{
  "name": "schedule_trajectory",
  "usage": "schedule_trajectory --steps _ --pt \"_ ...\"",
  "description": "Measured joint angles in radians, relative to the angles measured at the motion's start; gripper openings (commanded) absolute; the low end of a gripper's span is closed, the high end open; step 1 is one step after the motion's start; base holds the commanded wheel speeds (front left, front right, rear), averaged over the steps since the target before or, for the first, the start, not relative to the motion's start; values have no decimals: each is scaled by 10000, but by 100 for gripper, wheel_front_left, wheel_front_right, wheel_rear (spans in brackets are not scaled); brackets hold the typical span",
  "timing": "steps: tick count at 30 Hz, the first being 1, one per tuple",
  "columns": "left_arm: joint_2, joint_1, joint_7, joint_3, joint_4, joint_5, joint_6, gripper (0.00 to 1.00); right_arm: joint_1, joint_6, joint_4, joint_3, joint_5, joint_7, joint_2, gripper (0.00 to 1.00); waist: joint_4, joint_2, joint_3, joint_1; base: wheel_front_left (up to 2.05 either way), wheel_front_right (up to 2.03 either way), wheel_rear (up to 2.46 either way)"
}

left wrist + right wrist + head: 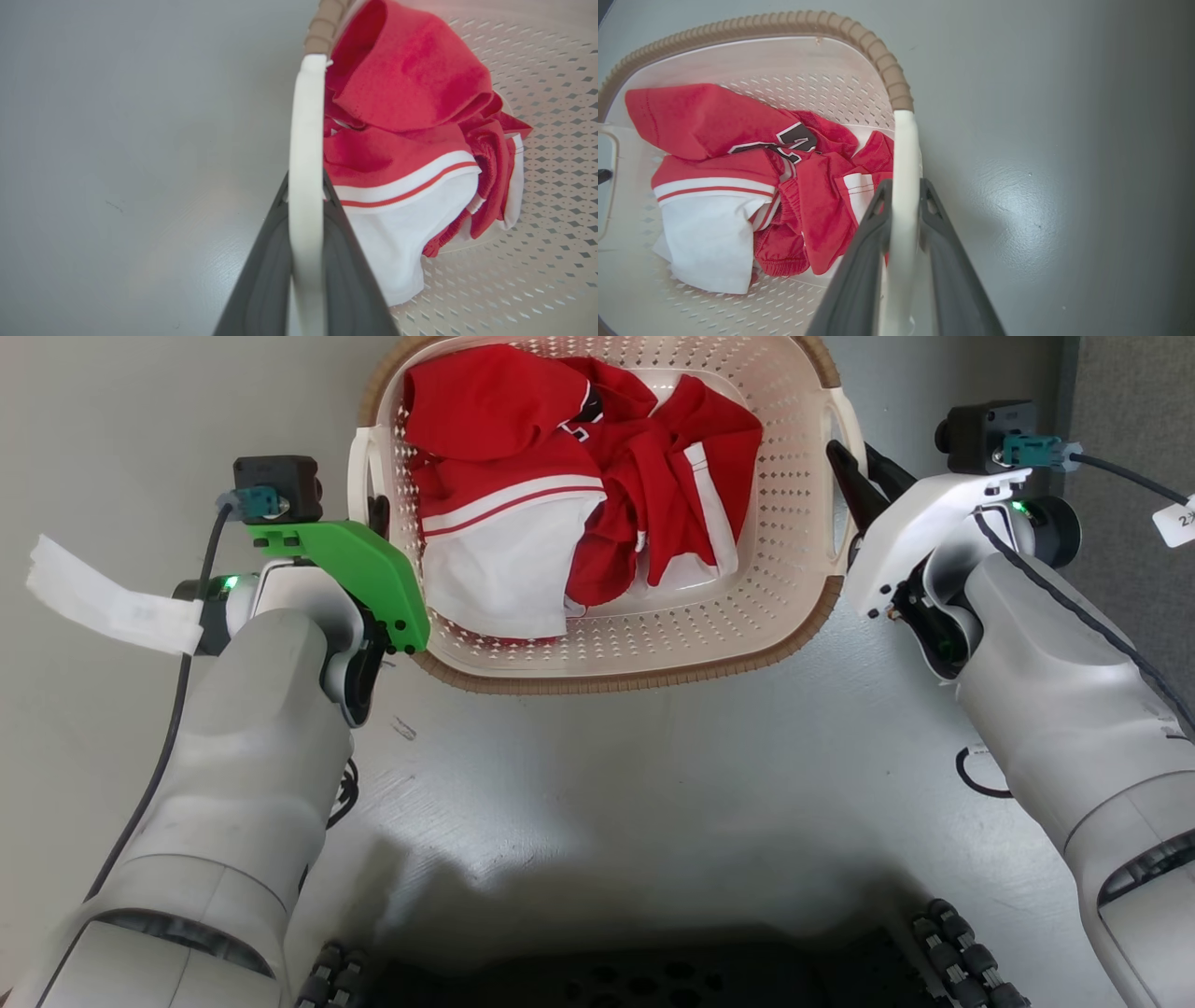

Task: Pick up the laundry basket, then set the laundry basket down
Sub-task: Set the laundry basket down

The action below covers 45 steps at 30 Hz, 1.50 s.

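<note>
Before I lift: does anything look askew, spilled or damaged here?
Nothing stands out. The laundry basket looks intact, the red-and-white clothes lie inside it, and the left gripper and right gripper clamp its white handles.

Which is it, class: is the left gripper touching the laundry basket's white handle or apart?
Touching. In the left wrist view, the dark fingers of the left gripper press against both sides of the white handle of the laundry basket, no gap visible.
</note>
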Motion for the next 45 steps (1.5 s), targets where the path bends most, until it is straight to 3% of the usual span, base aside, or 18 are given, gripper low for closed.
schedule_trajectory --steps 5,6,7,11,26,40,45 --pt "6 -17 31 4 36 -125 -217 0 -34 -2 54 113 10 -4 12 0 8 0 -26 0 0 0 0" --pt "35 -17 174 0 25 -267 -374 40 -51 -6 52 186 8 2 19 24 9 0 -33 0 0 0 0" --pt "67 -16 316 -8 8 -384 -537 96 -72 -6 6 345 -23 15 19 100 9 0 -38 0 0 0 0" --pt "343 -13 330 -86 -33 -502 -600 100 -74 -17 -330 725 -25 -4 125 100 15 0 -57 0 0 0 0" --pt "337 115 -73 -384 -109 -629 -692 100 212 -17 -366 892 213 -309 -77 100 42 0 -727 -1 0 0 0" --pt "341 941 -934 -905 -153 -635 -685 100 973 -17 -230 909 591 -587 -244 100 47 0 -2488 -1 0 0 0" --pt "345 1088 -1243 -1014 -111 -464 -424 100 1195 -17 -169 721 706 -675 -318 100 51 0 -3180 -1 0 0 0"
